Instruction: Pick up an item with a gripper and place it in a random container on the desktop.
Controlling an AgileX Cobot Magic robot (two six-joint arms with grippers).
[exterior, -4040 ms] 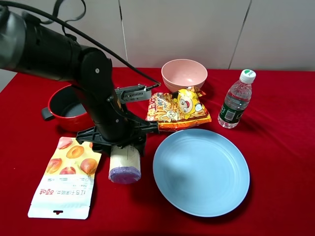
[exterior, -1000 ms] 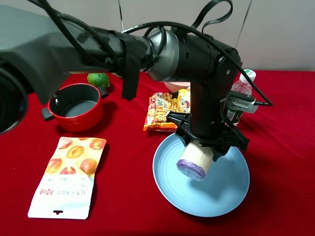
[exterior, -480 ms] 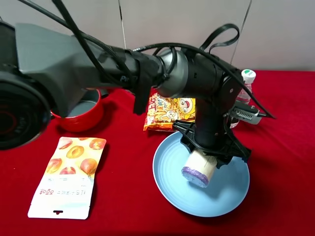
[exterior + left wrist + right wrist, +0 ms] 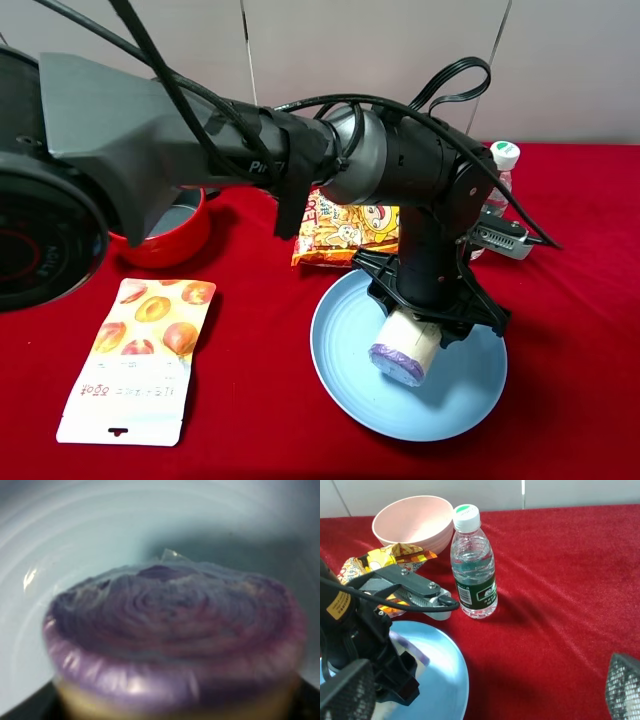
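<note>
**One bag roll gripped over the blue plate**

Lower left, a peach-printed pouch lies on the red counter. Right of centre, the left tool clenches the tilted bag roll over the blue plate. Behind sit a chip bag and a water bottle. The right tool gapes, empty.

The left hand carried the roll to the plate.

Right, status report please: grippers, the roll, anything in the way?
Left gripper shut on bag roll. Right gripper open, empty. Roll over blue plate, not released. Nothing in the way.
</note>
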